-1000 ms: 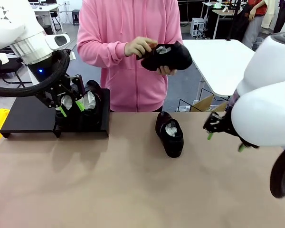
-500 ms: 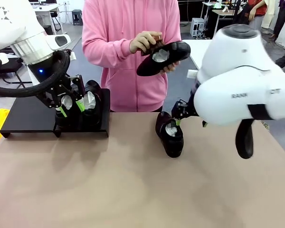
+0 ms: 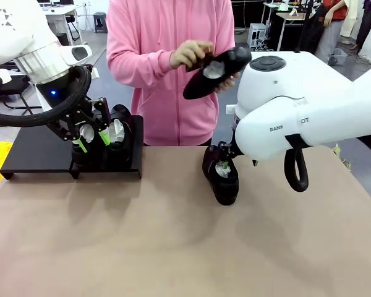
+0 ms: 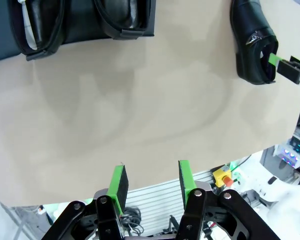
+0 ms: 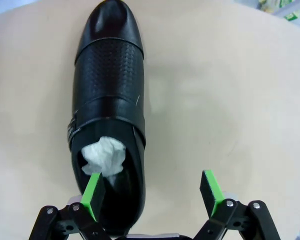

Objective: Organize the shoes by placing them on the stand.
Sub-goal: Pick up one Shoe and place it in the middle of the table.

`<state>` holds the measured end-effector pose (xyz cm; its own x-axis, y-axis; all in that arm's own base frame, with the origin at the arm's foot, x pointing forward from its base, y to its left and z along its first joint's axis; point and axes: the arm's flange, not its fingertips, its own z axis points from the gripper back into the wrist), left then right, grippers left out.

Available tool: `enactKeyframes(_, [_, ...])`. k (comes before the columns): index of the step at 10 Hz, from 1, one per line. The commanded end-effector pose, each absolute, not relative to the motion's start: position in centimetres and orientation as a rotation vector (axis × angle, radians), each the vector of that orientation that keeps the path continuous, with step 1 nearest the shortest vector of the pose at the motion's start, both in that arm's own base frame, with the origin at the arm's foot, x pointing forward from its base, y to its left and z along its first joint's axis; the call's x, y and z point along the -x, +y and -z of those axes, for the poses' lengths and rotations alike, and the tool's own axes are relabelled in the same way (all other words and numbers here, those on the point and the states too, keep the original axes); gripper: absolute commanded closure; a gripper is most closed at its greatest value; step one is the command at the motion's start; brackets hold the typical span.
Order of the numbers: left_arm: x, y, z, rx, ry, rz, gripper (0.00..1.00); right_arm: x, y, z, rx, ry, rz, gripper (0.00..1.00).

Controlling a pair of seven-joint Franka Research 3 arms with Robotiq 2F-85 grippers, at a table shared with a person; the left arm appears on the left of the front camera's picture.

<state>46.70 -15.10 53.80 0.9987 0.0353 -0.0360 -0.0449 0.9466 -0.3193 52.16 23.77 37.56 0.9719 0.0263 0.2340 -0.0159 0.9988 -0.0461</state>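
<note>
Right pincer (image 5: 151,194) is wide open and grips nothing. One pad sits inside the heel opening of the lone shoe (image 5: 107,90) mid-surface, the other outside it. Left pincer (image 4: 151,182) is half open and empty, by two shoes (image 3: 119,145) at the right end of the stand (image 3: 34,151); the stand's left half is free. The surface (image 3: 173,247) in front is bare. Fourth shoe (image 3: 217,69) is in the person's hands. A second ago the right arm was at the right edge; the left is unchanged.

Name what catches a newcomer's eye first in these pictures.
The big white right arm hangs over mid-table, its open right gripper set with one pad inside the opening of a black shoe. Behind it, a person in pink holds another shoe aloft.
</note>
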Motion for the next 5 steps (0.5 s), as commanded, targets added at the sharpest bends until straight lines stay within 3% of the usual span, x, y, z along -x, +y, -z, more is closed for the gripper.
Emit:
enactKeyframes(1, [-46.4, -14.8, -53.7, 0.314, 0.028, -0.04, 0.45, -54.1, 24.8, -36.9, 0.102, -0.186, -0.043, 0.0])
enactKeyframes(5, [-46.4, -14.8, -53.7, 0.314, 0.028, -0.04, 0.45, -55.1, 24.4, -34.3, 0.099, -0.125, -0.035, 0.03])
